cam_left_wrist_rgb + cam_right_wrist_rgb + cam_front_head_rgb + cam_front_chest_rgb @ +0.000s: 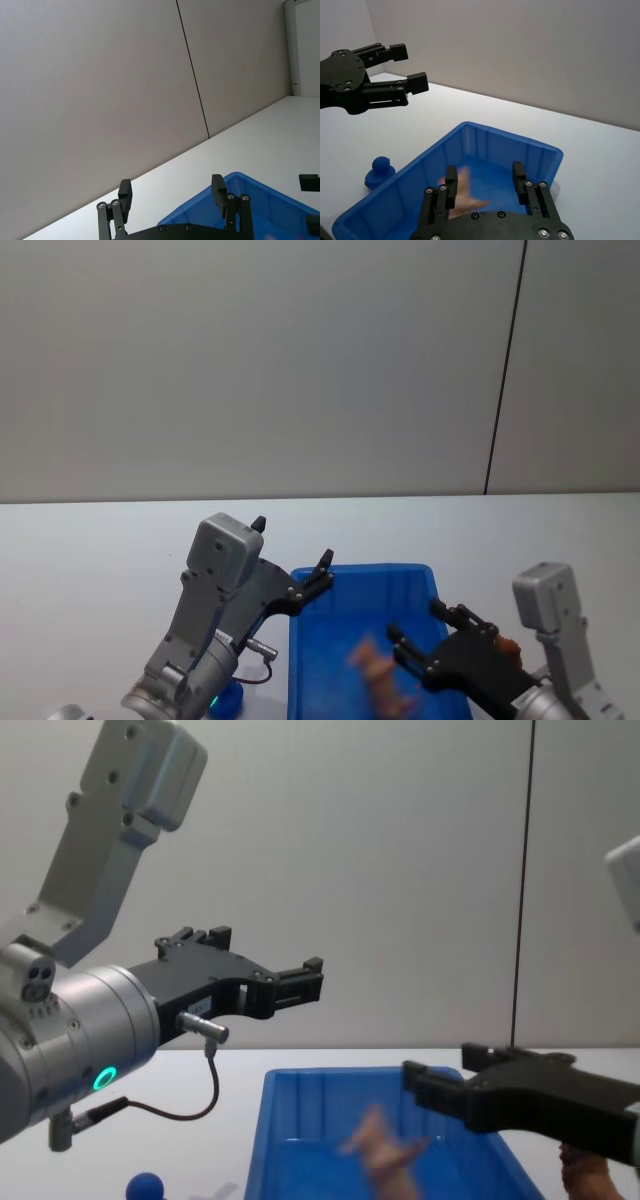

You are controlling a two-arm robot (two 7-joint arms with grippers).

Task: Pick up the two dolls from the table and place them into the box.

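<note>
1 blurred doll inside blue box

Two end effectors, two dolls, one box, one rubber duck.

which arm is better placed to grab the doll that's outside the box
Right, probably. The brown doll sits just beyond the right wall of the box, close beside the right gripper, whose fingers are open. The left gripper hangs raised over the opposite side.
</note>
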